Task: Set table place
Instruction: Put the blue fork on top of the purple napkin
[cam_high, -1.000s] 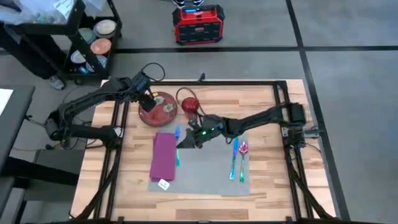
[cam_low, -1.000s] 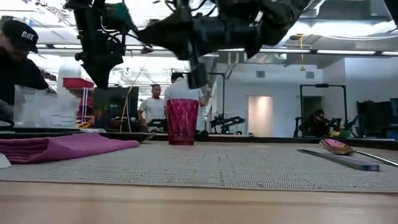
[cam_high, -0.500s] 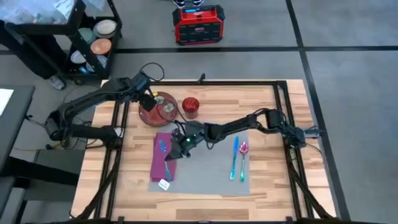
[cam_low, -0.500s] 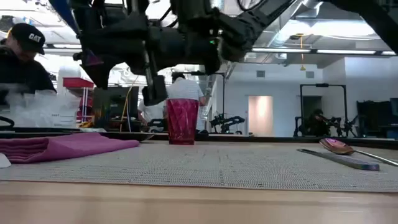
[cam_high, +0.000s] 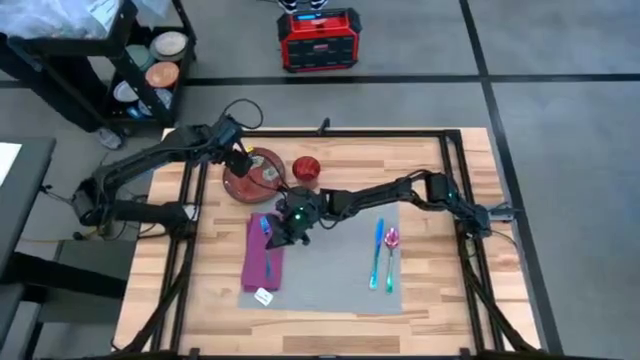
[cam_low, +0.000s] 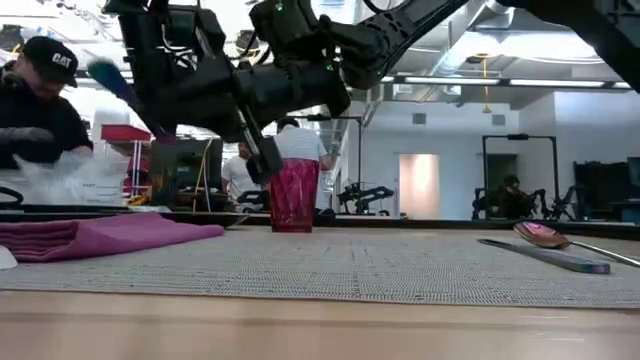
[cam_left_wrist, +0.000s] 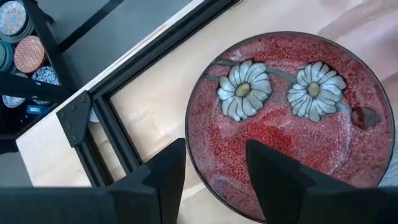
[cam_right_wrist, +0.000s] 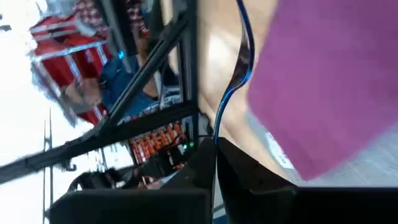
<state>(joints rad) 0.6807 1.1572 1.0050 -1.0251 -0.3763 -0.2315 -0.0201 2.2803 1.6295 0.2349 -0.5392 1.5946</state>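
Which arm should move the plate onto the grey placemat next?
Left. The left end effector is open at the red daisy plate's rim; the right end effector is shut on a blue fork over the magenta napkin.

A robotics lab or workshop is shown. A wooden table (cam_high: 420, 165) with a black metal frame is set on a grey floor marked with dark lines. A black shelf cart (cam_high: 140, 60) loaded with dishes and a red and black equipment case (cam_high: 318, 40) are placed beside it. Beyond the table, an open hall with ceiling lights, other robot rigs (cam_low: 365, 195) and standing people (cam_low: 243, 172) is seen.
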